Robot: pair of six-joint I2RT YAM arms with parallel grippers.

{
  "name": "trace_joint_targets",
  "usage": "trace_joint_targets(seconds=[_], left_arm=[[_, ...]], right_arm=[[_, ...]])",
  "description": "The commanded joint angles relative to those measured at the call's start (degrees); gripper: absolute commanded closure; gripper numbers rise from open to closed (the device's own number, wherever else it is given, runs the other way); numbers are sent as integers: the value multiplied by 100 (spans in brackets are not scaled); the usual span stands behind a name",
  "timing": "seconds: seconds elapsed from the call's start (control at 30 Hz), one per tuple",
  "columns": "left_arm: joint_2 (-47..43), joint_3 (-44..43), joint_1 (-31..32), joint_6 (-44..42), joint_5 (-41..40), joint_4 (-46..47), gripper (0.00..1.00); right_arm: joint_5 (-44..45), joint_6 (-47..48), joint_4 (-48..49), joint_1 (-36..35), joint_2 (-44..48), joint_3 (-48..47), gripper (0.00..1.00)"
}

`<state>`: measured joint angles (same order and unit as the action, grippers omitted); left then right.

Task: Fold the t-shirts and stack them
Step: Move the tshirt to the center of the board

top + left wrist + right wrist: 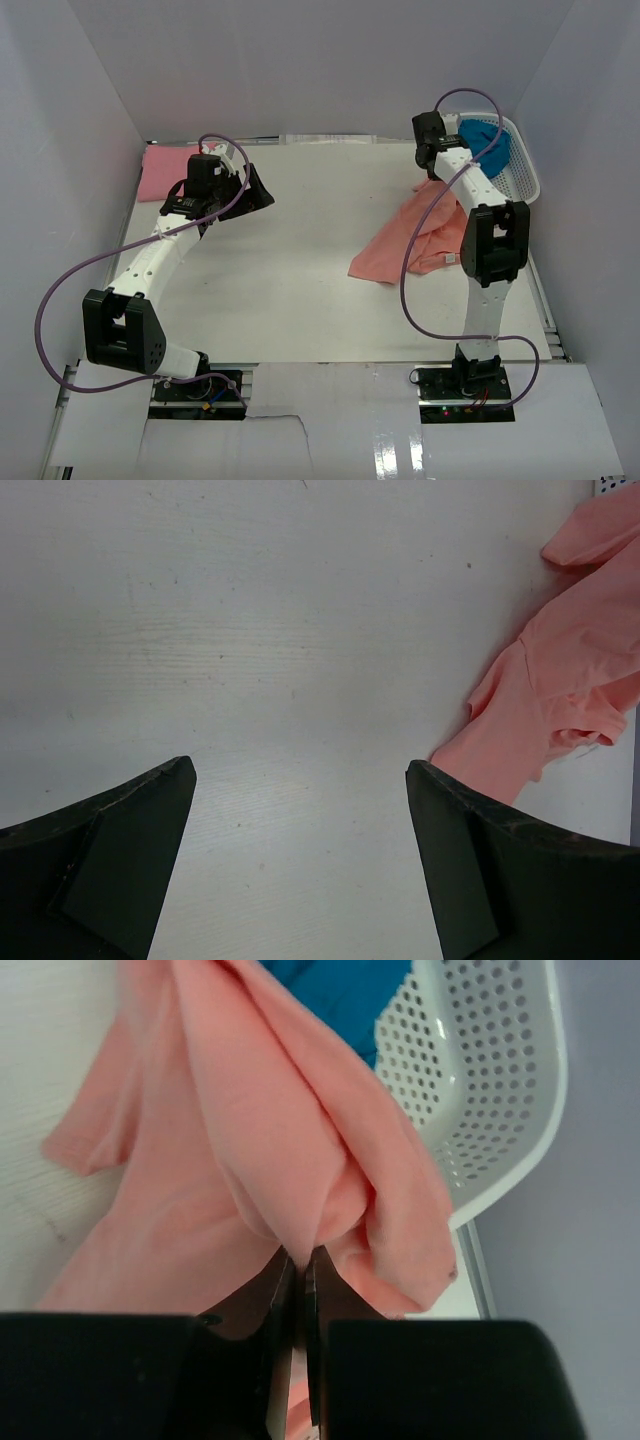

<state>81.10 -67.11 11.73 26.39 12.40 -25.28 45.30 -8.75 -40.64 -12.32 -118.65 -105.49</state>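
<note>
Where the salmon-orange t-shirt point(415, 240) lies crumpled on the right part of the table point(300, 270), a raised fold of it is pinched between the closed jaws of the right gripper point(298, 1260), near the far right corner. The cloth is seen draped down from the pinch towards the table, and one edge of it is laid against the rim of the white lattice basket point(527, 170). A small white label is visible at the near edge of the shirt. The teal-blue t-shirt point(487, 145) is held inside the basket, bunched up. The lighter pink t-shirt point(165, 170) is found at the far left edge of the table, partly hidden by the left arm. The left gripper point(300, 770) is held over bare table with its jaws spread wide, and nothing is grasped between them.
</note>
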Motion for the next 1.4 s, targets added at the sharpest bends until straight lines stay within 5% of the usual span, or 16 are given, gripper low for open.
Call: trace_joint_targets(seconds=[0.0,0.23,0.43,0.67,0.77,1.0,1.13,1.2,1.23,1.3,1.37], left_arm=[[-173,5,-39,-38,-54,5,2],[-174,14,-30,-46,-80,14,2],[-200,14,-30,-46,-168,-3,2],[-305,23,-48,-3,-449,-39,2],[-411,49,-65,24,-581,-21,2],[-358,49,-83,6,-634,-30,2],[-323,40,-74,-11,-660,-39,2],[-314,40,-83,-3,-669,-39,2],[-314,40,-83,-11,-652,-39,2],[-314,40,-83,-20,-634,-47,2],[-340,31,-83,-37,-616,-39,2]], right_arm=[[-730,154,82,-323,613,-384,92],[-3050,242,-295,-877,1423,-552,92],[-5861,575,29,-1579,2265,921,92],[-6429,743,478,-1669,3339,2682,92],[-6532,840,487,-1537,2912,2701,90],[-8122,569,767,-1616,968,813,92],[-9301,-134,2066,-1651,685,618,92],[-8823,-311,2612,-1642,834,1056,84],[-8506,-250,2597,-1634,887,1170,66],[-7557,-171,2500,-1599,1168,1618,63],[-6305,-127,2474,-1554,1623,2196,33]])
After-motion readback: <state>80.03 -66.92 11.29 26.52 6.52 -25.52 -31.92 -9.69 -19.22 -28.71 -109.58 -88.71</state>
